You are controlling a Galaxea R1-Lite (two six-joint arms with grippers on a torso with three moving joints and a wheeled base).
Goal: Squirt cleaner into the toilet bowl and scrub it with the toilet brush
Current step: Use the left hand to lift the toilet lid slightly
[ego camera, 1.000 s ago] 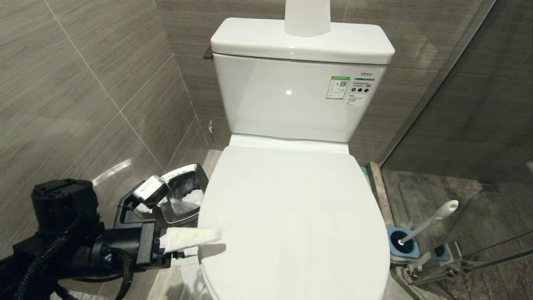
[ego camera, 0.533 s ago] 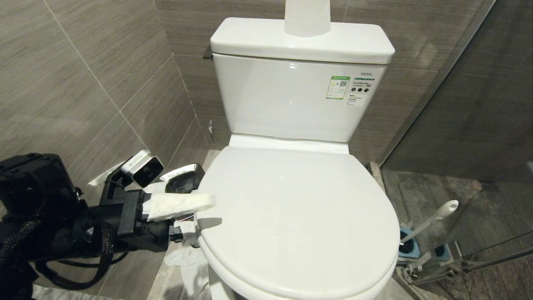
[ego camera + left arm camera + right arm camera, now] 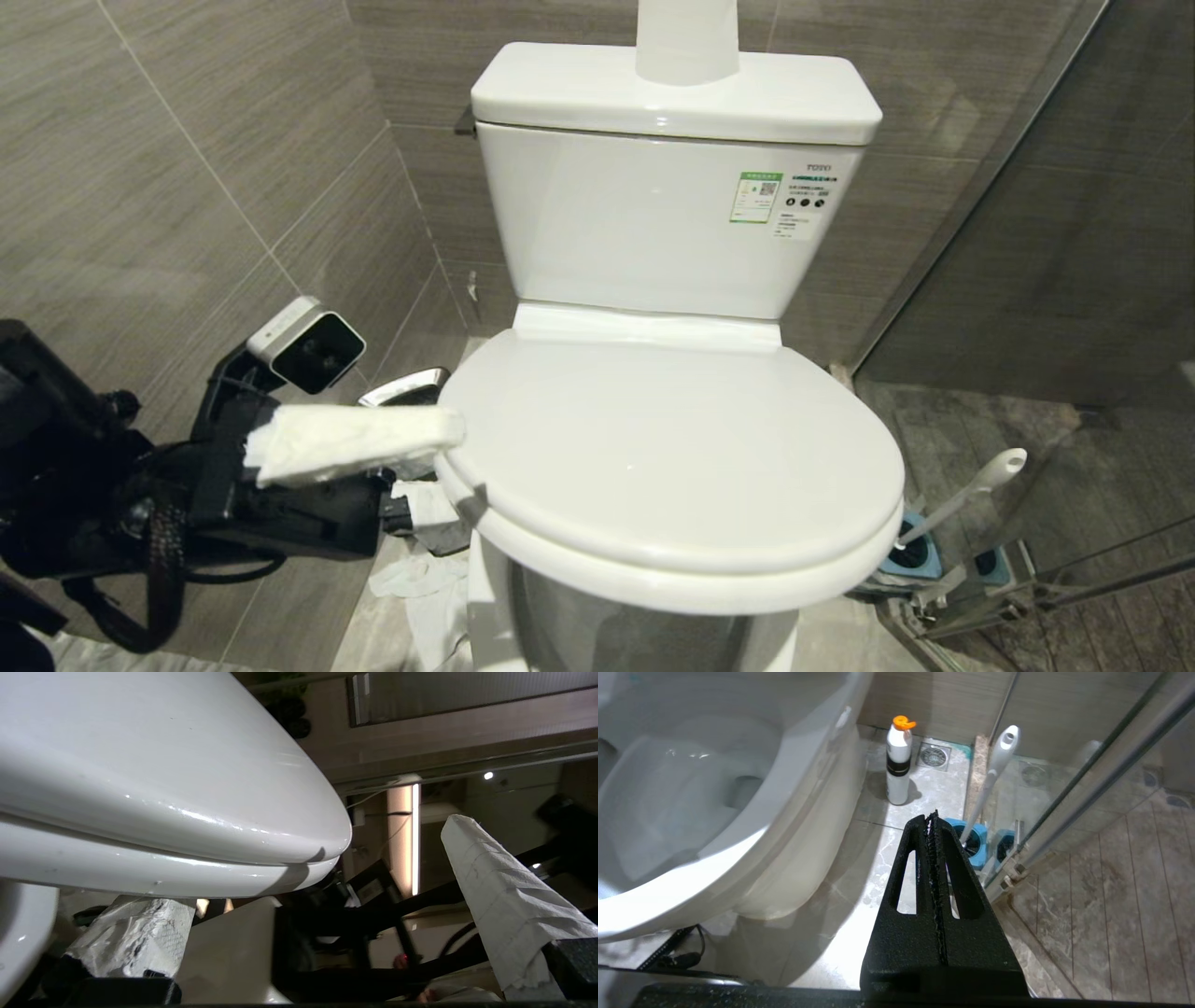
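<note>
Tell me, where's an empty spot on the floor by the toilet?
The bare tiles between the toilet bowl and the blue brush holder, bordered at the back by the white bottle. The other side is crowded: the waste bin, crumpled tissue and the left gripper fill it.

Sharp, evenly lit; glare on toilet lid
</note>
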